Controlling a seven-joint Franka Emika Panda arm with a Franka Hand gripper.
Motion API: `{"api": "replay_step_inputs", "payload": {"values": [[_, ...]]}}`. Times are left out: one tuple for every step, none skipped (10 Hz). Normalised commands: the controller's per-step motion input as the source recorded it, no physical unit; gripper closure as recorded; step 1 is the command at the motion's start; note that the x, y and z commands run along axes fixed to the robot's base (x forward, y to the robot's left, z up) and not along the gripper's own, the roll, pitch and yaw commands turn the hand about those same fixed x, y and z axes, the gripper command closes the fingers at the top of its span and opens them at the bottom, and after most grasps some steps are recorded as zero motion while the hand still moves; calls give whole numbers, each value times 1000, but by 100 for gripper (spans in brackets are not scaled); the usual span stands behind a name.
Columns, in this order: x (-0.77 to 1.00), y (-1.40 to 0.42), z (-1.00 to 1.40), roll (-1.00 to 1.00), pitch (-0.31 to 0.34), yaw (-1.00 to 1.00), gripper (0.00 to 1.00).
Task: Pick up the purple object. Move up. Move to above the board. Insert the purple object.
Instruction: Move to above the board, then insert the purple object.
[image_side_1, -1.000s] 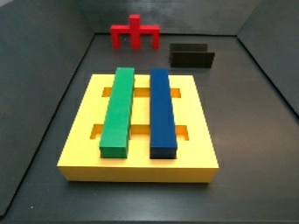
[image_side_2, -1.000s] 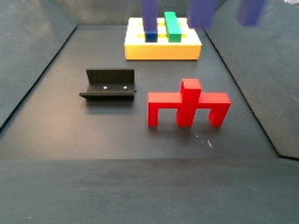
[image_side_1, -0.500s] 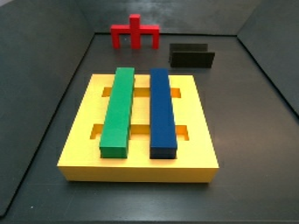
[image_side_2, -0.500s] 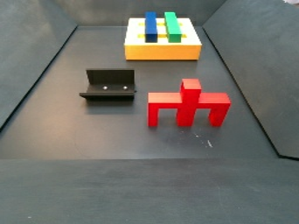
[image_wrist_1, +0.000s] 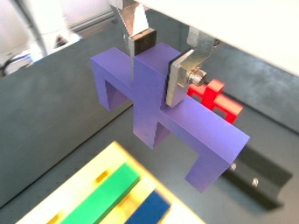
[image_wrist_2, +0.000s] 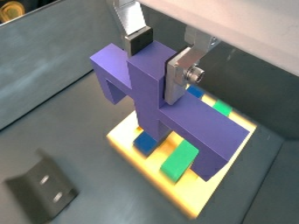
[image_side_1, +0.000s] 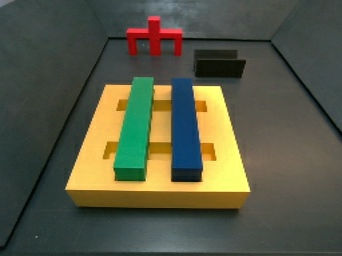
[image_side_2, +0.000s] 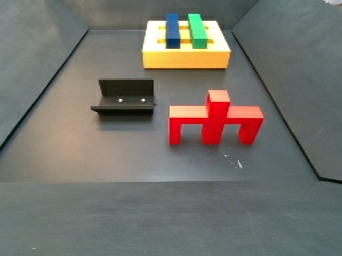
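My gripper (image_wrist_1: 162, 59) is shut on the central post of the purple object (image_wrist_1: 158, 114), a violet-blue arch block, and holds it high in the air; it shows in both wrist views, also as the gripper (image_wrist_2: 162, 58) on the purple object (image_wrist_2: 163, 105). The silver fingers (image_wrist_1: 181, 77) press the post from both sides. The yellow board (image_side_1: 94, 150) lies below, with a green bar (image_side_1: 135, 125) and a dark-blue bar (image_side_1: 186, 125) in its slots. In a wrist view the board (image_wrist_2: 135, 149) sits under the block. Gripper and block are out of view in both side views.
A red arch piece (image_side_2: 214, 118) stands on the dark floor, also seen in a side view (image_side_1: 155, 38) and a wrist view (image_wrist_1: 218, 98). The black fixture (image_side_2: 124, 98) stands beside it; it also shows in a side view (image_side_1: 221, 64). Grey walls enclose the floor.
One second ago blurred purple shapes showed at the top edge of a side view; they have left that view upward. The board, red piece and fixture have not moved.
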Motion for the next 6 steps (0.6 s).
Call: {"api": "replay_step_inputs", "payload": {"values": [[222, -1400, 172, 8, 153, 8, 100], [134, -709, 102, 7, 160, 5, 100], [92, -265, 51, 17, 147, 1, 100], [0, 0, -9, -6, -1, 0, 100], [0, -9, -17, 0, 0, 0, 100], [0, -151, -217, 0, -6, -43, 100]]}}
